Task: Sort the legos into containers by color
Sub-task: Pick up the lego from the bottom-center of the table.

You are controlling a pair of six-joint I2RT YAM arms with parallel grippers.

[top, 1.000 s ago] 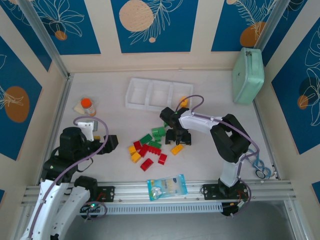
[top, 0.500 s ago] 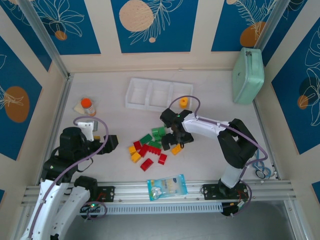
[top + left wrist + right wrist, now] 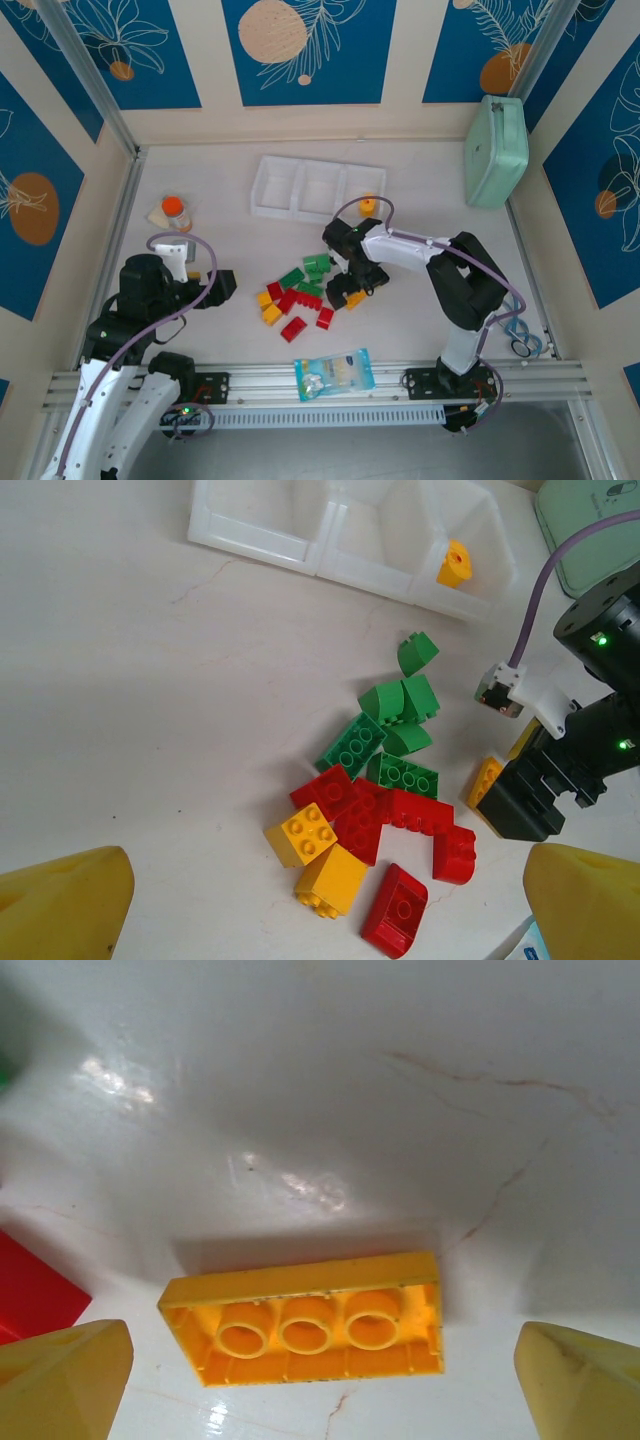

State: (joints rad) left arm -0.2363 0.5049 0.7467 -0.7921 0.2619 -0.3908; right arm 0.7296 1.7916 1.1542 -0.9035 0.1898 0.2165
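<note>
**Open right tool set over an upturned yellow brick**

The worktop [image 3: 430, 190] is seen from above, with the white three-compartment tray [image 3: 262, 207] in the upper middle of the frame. One yellow piece [image 3: 368, 205] is already lodged in its right-hand compartment.

The left tool [image 3: 222, 285] is held at the left-centre of the frame, spread wide with nothing between its fingers, well apart from the bricks. The right tool [image 3: 348, 290] is lowered at the right edge of the pile of legos [image 3: 295, 295] in mid-frame, its jaws likewise spread and unloaded, so it is by far the nearer of the two.

In the right wrist view a yellow brick [image 3: 305, 1330] is found on the worktop in the lower middle of the frame, underside up. It lies between the two fingertips [image 3: 65, 1375] and is touched by neither. Its long axis is laid almost straight from one fingertip to the other, slightly tilted. A closing is therefore judged to bear on the short ends, unless the wrist is turned first. A red brick [image 3: 35, 1295] lies just beside the left fingertip and could be caught.
</note>
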